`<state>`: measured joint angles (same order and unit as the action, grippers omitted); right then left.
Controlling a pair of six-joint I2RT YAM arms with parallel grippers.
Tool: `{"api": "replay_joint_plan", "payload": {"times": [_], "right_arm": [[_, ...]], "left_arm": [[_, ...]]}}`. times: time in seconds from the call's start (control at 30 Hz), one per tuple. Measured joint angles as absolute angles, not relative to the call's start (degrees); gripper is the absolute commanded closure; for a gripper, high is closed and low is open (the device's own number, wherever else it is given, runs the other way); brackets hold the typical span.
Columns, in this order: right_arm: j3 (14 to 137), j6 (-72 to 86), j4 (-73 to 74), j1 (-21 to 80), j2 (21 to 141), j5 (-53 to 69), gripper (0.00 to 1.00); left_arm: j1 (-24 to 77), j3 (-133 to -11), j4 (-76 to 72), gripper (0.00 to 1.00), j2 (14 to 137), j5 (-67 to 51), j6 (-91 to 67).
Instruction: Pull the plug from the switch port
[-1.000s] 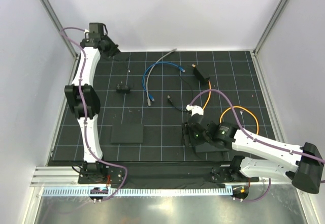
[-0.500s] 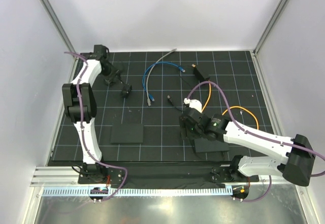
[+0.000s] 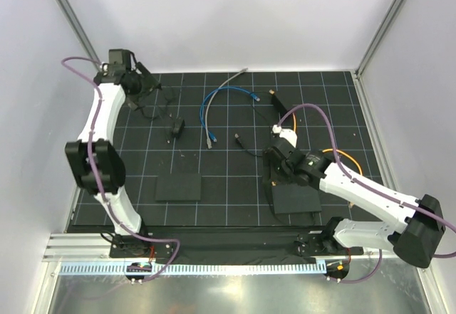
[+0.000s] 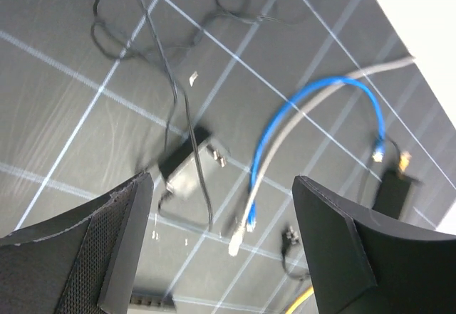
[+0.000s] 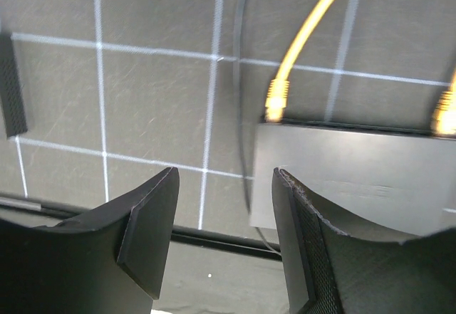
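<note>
Two orange connectors sit in the far edge of the switch box [image 5: 349, 168]. The plug [image 5: 274, 107] is the one closer to the right gripper [image 5: 224, 179], and it is seated in the box with its orange cable [image 5: 313, 29] curving away ahead. A second orange connector [image 5: 443, 114] enters the same edge further out, at the border of the right wrist view.

The right gripper hangs above the gridded counter [image 5: 157, 107] with its jaws apart and nothing between them. The plug lies just ahead of the gripper, off the gap, in line with the finger on the right of the wrist view. The box lies flat, ahead of that same finger and partly hidden behind it. A thin black wire [image 5: 241, 43] runs away from the gripper just beside the plug.

The left gripper [image 4: 222, 182] is well apart from all this, at the far left of the counter. Its jaws are spread wide and hold nothing. Ahead of it lie a small black block [image 4: 187, 168] trailing thin black wires, then a blue cable [image 4: 320, 90] and a grey cable [image 4: 285, 143] side by side.
</note>
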<state>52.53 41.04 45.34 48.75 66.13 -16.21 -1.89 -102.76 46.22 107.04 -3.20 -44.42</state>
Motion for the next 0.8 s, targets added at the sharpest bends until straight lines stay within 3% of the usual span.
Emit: {"api": "replay_joint_plan", "payload": {"times": [0.33, 0.53, 0.8], "right_arm": [[54.5, 37.4, 50.0, 38.3, 64.8, -18.6, 0.38], [54.5, 34.5, 50.2, 31.4, 64.9, -16.9, 0.38], [52.5, 32.6, 49.8, 22.5, 64.5, -10.8, 0.38]], "left_arm": [[2.2, -78.3, 38.5, 0.22, 84.4, -12.4, -44.2], [14.8, -68.5, 32.2, 0.24, 82.8, -15.1, -46.1], [28.8, -64.5, 23.8, 0.25, 83.8, -17.1, -46.5]]}}
